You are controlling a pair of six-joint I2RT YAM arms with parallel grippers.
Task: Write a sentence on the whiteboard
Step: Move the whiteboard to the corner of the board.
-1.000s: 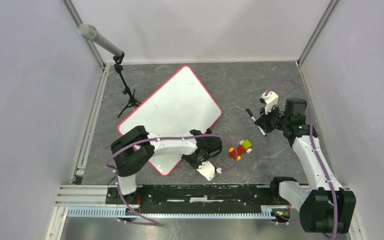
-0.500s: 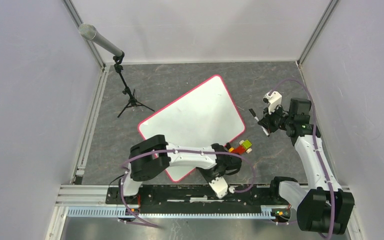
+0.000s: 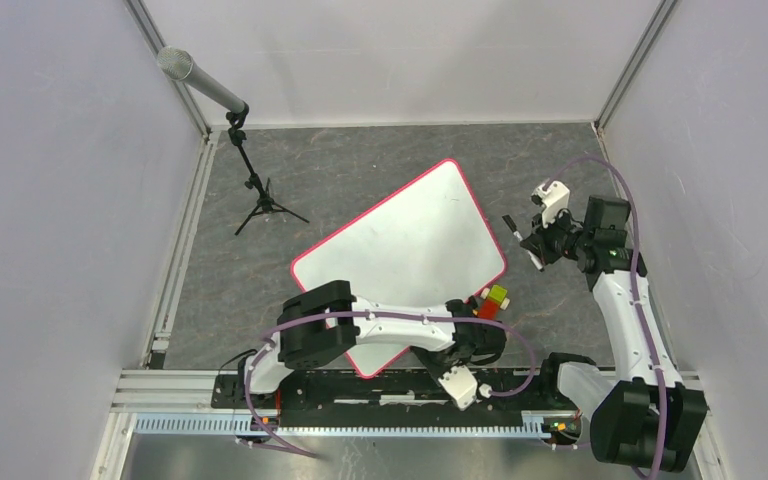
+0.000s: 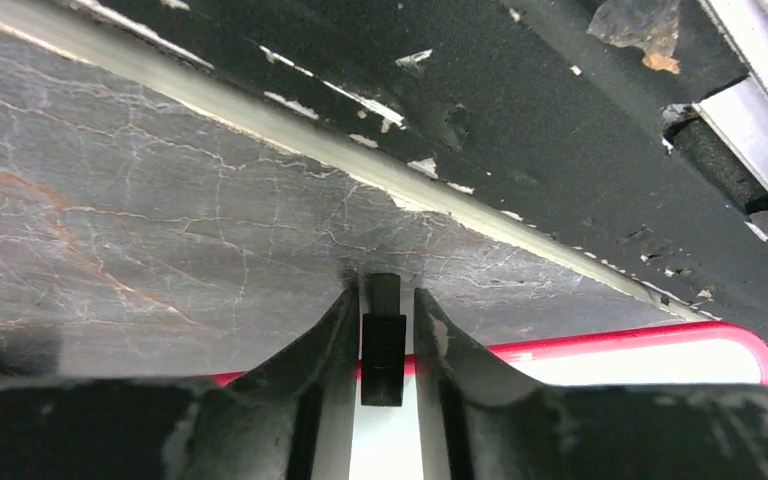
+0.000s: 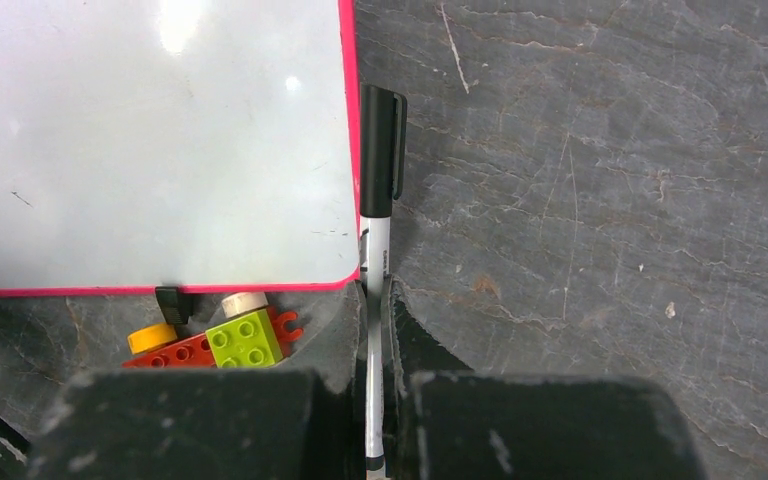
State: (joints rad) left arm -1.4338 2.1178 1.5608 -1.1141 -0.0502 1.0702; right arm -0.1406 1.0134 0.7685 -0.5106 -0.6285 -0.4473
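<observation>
The whiteboard [image 3: 400,260], white with a red-pink rim, lies tilted on the grey table. Its face is blank, so no sentence shows on it. My left gripper [image 3: 468,335] is at the board's near right edge. In the left wrist view my gripper [image 4: 383,310] is opening around a small black ribbed tab [image 4: 383,345] sitting on the rim of the whiteboard [image 4: 600,360]. My right gripper [image 3: 538,245] is shut on a capped black-and-white marker [image 5: 377,150]. It holds the marker just off the board's right corner [image 5: 350,270].
A cluster of toy bricks [image 3: 490,298], red, green and yellow, lies against the board's near right edge, also in the right wrist view [image 5: 245,340]. A microphone on a small tripod [image 3: 250,180] stands at the back left. The black base rail [image 4: 560,130] runs close in front of my left gripper.
My left arm has swung right, dragging the whiteboard right and turning it, up against the toy bricks. My right gripper with the marker has shifted slightly right.
</observation>
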